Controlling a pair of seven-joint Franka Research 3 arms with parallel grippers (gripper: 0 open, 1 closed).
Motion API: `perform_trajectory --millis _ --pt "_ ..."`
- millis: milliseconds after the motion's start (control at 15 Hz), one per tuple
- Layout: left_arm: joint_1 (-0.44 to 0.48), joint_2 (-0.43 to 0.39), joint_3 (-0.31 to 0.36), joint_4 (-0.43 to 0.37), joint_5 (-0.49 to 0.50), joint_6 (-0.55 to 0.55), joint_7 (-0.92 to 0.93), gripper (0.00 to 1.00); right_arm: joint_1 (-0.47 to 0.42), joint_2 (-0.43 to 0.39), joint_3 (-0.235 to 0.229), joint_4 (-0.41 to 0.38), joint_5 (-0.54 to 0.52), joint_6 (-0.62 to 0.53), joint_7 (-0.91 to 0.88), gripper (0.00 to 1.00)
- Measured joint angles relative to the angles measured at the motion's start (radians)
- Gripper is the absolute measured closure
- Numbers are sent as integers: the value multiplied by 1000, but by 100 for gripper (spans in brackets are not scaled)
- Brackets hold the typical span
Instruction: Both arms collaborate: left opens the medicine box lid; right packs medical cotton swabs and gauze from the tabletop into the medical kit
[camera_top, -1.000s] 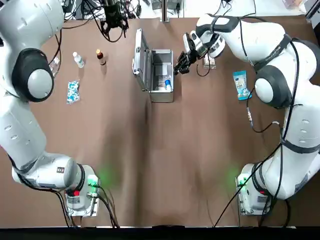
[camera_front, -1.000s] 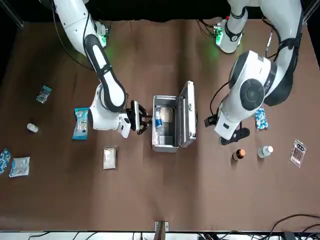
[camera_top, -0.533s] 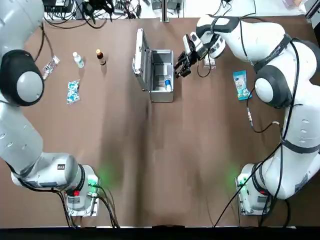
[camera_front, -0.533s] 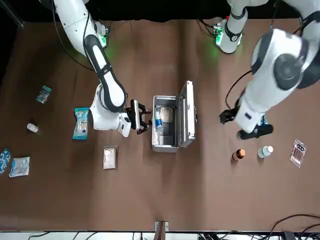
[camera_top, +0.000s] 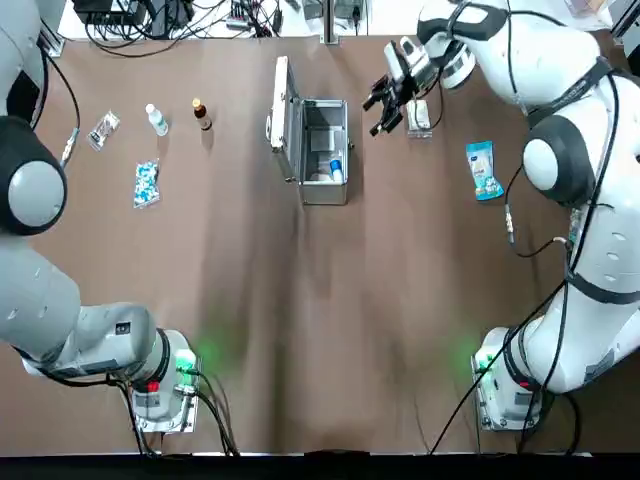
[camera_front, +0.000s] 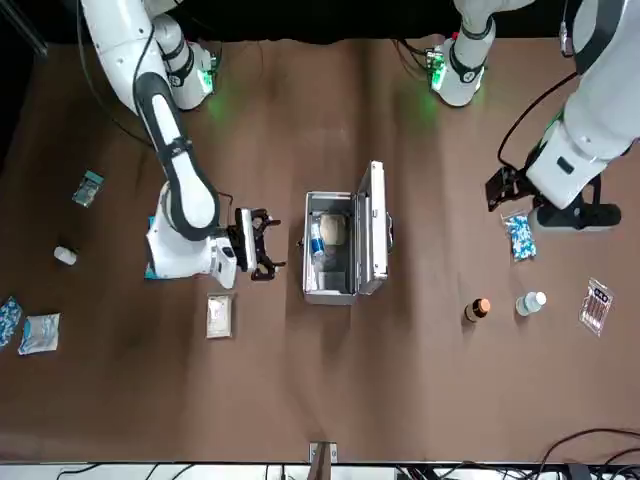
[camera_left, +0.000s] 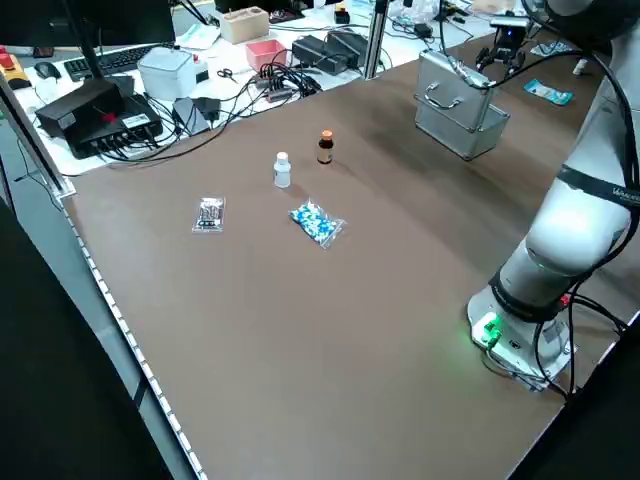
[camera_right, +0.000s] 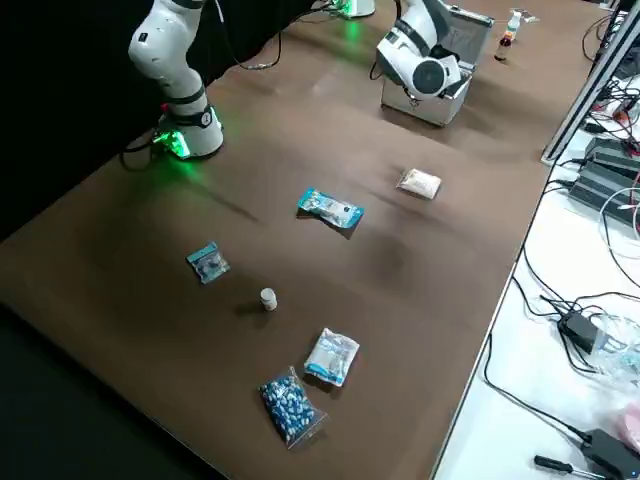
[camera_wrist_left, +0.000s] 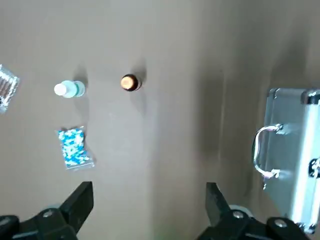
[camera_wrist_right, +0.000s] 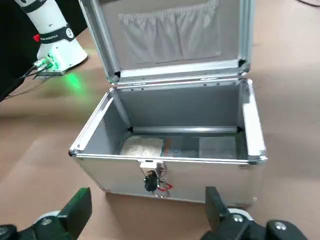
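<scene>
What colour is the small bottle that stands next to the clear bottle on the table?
The small bottle is brown with an orange cap; the front view shows it best.

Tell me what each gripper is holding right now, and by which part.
Nothing is held. The right gripper is open and empty, facing the open medical kit; the left gripper is open and empty above the table.

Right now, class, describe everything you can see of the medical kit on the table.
The medical kit is a small silvery case, metal by the look of it, standing on the brown table with its lid swung up to about vertical. A carry handle sits on the lid's outside, a fabric pocket lines its inside, and a latch hangs at the front wall. A white packet and a blue-capped item lie inside. Neither gripper touches it.
</scene>
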Motion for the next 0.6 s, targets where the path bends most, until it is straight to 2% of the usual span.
perform_trajectory --millis 133,400,600 --pt "32 -20 0 0 -3 -46 45 0 -34 -28 -1 58 -79 -46 60 0" --pt "37 -27 11 0 -4 -59 41 0 -95 -44 -3 185 -207 -163 234 0" --pt "7 -39 104 0 -58 -58 35 0 -122 -44 -4 245 -335 -185 381 2"
